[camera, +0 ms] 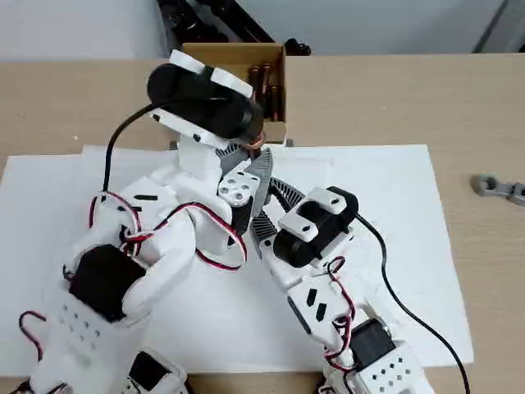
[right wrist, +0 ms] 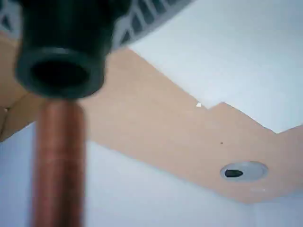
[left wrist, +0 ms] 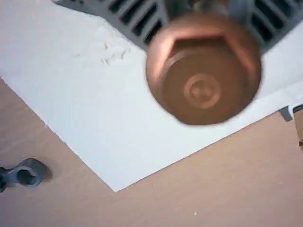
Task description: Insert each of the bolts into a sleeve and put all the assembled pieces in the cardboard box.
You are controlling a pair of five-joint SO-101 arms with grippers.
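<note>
A copper bolt point(left wrist: 203, 71) fills the left wrist view head-on, its hex head toward the camera, and my left gripper point(left wrist: 203, 9) is shut on it between grey ribbed jaws. In the high view this bolt point(camera: 257, 142) hangs just in front of the cardboard box point(camera: 234, 56). My right gripper point(right wrist: 71, 12) is shut on a black sleeve point(right wrist: 60, 61), whose open end faces the camera. The bolt's threaded shaft point(right wrist: 59, 161) stands right beside the sleeve's mouth. In the high view the right gripper point(camera: 264, 212) sits close below the left one, and the sleeve is hidden there.
The box holds several copper and black pieces point(camera: 267, 82). A white paper sheet point(camera: 394, 213) covers the table's middle. A grey wrench point(camera: 492, 187) lies on bare wood at the right edge, the same wrench point(left wrist: 23, 172) showing in the left wrist view. A round table grommet point(right wrist: 244, 171) is farther off.
</note>
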